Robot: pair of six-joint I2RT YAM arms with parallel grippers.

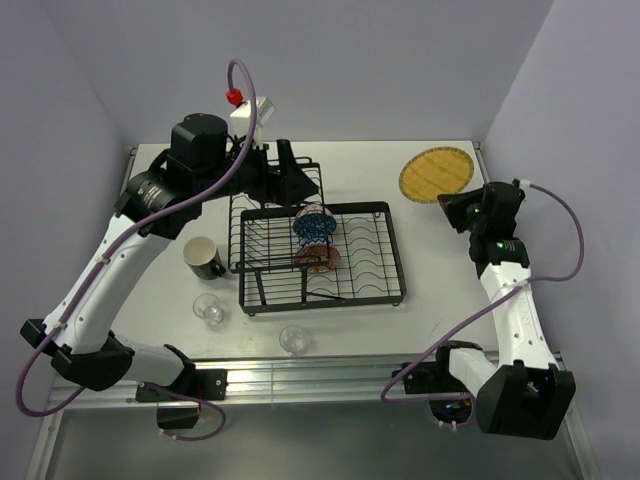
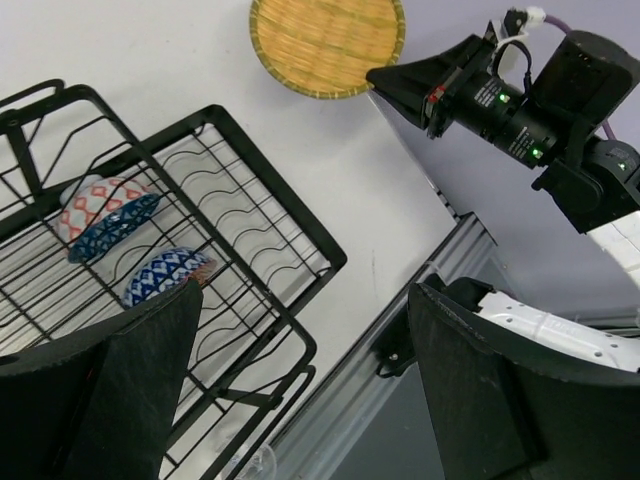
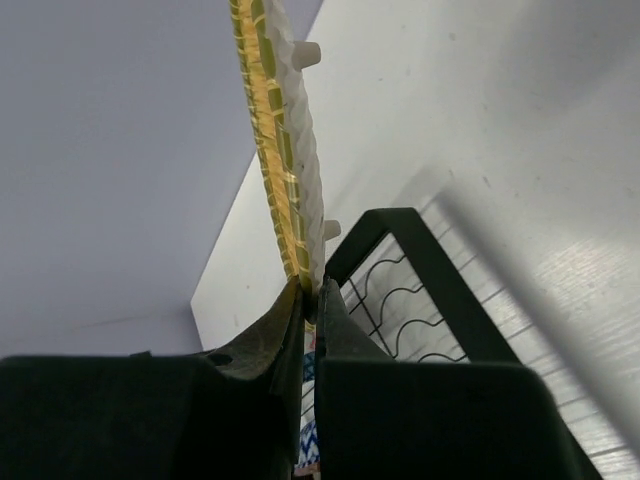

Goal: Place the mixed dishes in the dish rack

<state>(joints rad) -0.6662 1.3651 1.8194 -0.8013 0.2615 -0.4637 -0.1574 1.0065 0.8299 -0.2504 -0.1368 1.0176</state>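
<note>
Two bowls (orange-red patterned bowl (image 2: 95, 205), blue patterned bowl (image 2: 165, 272)) are racked. Round yellow plate (image 1: 436, 174) is pinched by right hand (image 3: 312, 290); left hand (image 1: 292, 172) is open.

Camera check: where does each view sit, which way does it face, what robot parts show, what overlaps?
Top external: above and behind the bases, looking down; both arms, dish rack, yellow plate.
Left wrist: over the rack's far left corner, facing the right arm; own open left pincer frames the bottom.
Right wrist: low by the rack, sighting along its right pincer, shut on the plate's rim.
Shared: all three show rack and plate; top and left wrist also show the right arm.
</note>
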